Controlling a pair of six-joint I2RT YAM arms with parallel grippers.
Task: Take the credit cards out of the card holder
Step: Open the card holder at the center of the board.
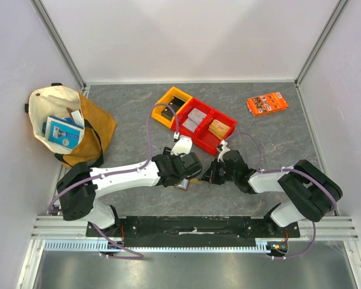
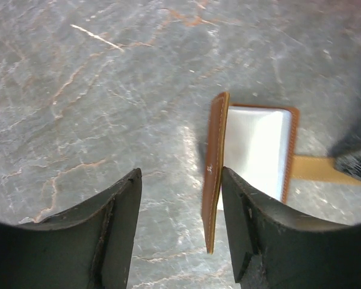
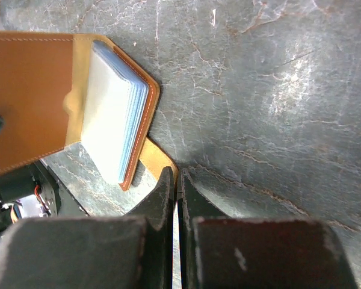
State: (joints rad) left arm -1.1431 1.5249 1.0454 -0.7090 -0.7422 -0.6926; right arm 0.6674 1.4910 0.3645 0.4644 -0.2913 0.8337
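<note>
The card holder [image 3: 30,90] lies open on the grey table [image 2: 78,90], near its near edge and between the two arms. One brown flap [image 2: 215,168] stands upright on its long edge. The other lies flat under the stacked credit cards [image 3: 111,114], whose pale blue edges are slightly staggered. The right gripper [image 3: 175,180] is clenched on the tan closure tab [image 3: 159,158], fingers almost meeting. The left gripper [image 2: 180,180] is released, and the flap stands just inside one finger [image 2: 259,241], with bare stone across the rest of the gap. The red and yellow bins [image 1: 228,120] sit near, farther back. The orange packet [image 1: 268,103] and tote bag [image 1: 99,126] lie well apart.
</note>
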